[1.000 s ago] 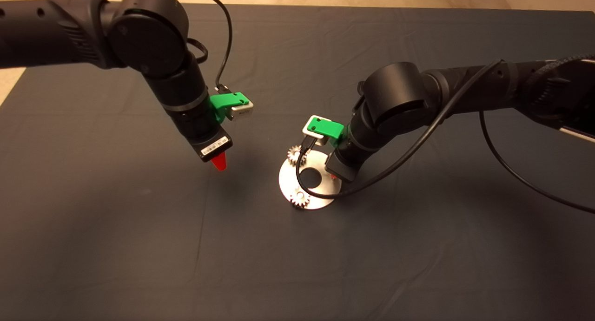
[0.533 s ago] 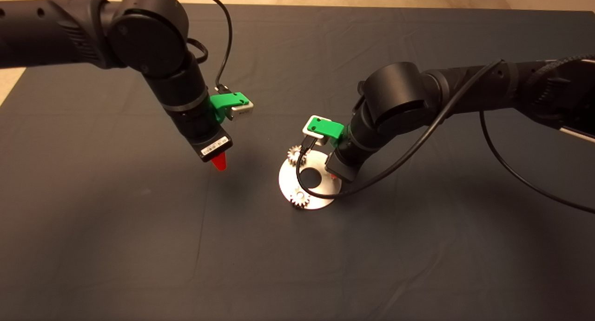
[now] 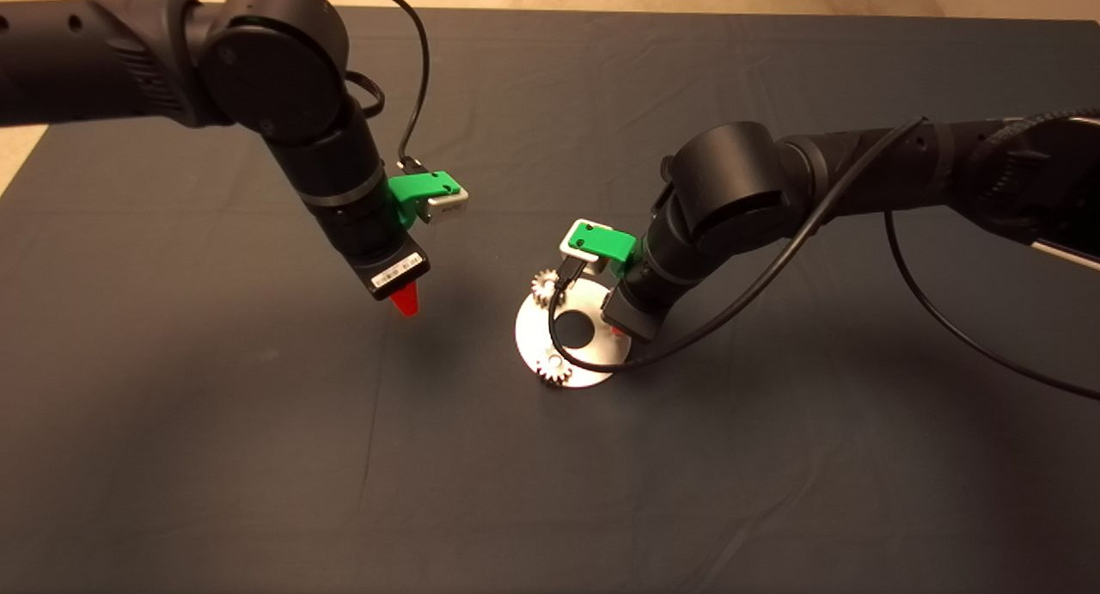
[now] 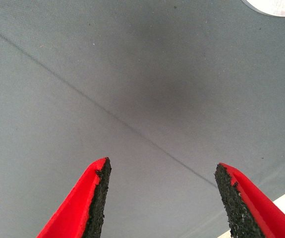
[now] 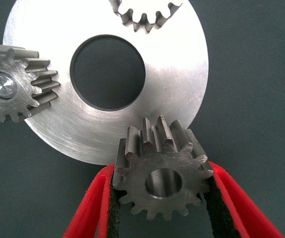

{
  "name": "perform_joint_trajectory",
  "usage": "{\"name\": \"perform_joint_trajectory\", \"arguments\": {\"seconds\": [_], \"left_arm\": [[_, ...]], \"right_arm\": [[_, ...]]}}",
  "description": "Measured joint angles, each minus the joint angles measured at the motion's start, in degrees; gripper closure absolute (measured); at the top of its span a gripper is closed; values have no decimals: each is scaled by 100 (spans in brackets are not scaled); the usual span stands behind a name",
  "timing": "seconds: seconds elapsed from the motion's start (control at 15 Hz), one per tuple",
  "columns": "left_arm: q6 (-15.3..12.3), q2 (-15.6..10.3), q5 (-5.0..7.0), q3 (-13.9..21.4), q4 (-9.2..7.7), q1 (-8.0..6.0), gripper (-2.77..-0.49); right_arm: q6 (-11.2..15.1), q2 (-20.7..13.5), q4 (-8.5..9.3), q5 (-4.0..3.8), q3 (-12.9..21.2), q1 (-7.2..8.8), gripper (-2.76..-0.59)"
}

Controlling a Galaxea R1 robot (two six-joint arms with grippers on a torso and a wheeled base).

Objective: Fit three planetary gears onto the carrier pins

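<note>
Right end effector (image 5: pixel 162 208) grips one gear (image 5: pixel 161 174) at the disc (image 5: pixel 182 74) rim, two gears (image 3: pixel 554 370) sit on pins, while the left end effector (image 4: pixel 159 198) hovers open nearby.

No readable text anywhere. My left wrist carries white label (image 3: pixel 391 276) with dark print, barcode-like, characters too small to make out. No marks on gears, disc or mat in my wrist views
</note>
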Motion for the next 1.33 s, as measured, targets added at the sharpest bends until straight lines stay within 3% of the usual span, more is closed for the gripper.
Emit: {"name": "perform_joint_trajectory", "arguments": {"seconds": [1.33], "left_arm": [[2,-59,-1,0,-17,0,-146]], "right_arm": [[-9,1,-69,0,-104,-206,-100]]}}
